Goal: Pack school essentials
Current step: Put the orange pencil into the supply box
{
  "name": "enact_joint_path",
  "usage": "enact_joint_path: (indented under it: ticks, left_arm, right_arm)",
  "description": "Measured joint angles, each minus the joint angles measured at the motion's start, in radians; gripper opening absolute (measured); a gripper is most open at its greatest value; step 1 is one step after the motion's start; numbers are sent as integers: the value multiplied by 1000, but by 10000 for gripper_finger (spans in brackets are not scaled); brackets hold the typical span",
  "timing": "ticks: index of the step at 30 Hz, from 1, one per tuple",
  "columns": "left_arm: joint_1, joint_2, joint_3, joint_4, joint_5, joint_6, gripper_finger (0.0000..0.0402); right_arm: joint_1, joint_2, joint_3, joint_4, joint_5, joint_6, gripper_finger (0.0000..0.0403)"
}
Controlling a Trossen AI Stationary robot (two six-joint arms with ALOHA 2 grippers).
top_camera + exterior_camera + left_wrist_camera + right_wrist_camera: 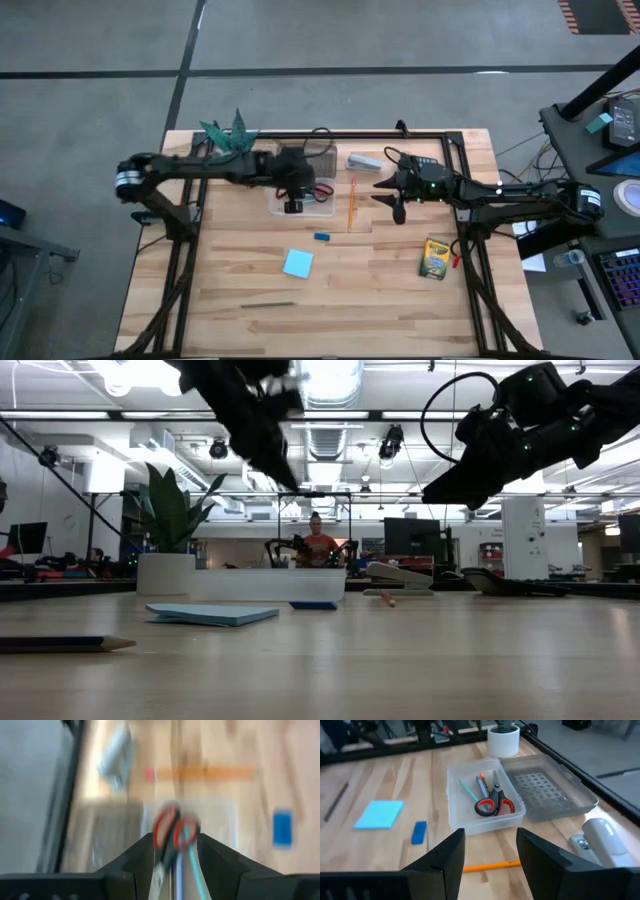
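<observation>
The clear box [485, 802] on the worktop [390, 290] already holds the scissors [492, 804] and a few pens. The left pincer [291, 204] is held directly over it, fingers spread and nothing gripped. The orange pencil [352, 203] lies just beside the box, its long axis running along the box's side; the right pincer [397, 203], also spread and empty, is judged nearer, the pencil lying between it and the box.
</observation>
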Motion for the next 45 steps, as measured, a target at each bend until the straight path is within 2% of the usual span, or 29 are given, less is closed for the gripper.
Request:
enact_joint_path:
  ticks: [5,9,12,15,19,23,37,41,45]
  left_arm:
    - [-55,-141,-201,423,8,23,132]
    - [-61,-215,-363,785,4,116,132]
    - [-58,-262,-446,995,-12,193,132]
    - [-54,-307,-502,1109,-30,253,132]
    - [-46,-363,-545,1146,-36,269,132]
    - [-37,-407,-573,1139,-40,271,132]
    - [-21,-566,-695,1143,-91,322,132]
    - [-21,-590,-702,1140,-128,326,132]
    - [-21,-602,-718,1138,-154,342,132]
  right_arm:
    - [25,0,0,3,5,146,166]
    - [64,0,15,17,68,287,166]
    - [100,0,43,17,94,373,166]
    - [140,2,77,17,134,441,166]
    - [188,24,131,13,207,507,166]
    - [214,77,214,-70,277,570,166]
    - [215,427,658,-881,320,872,166]
    - [214,526,771,-1039,352,913,166]
    - [206,632,855,-1087,363,916,166]
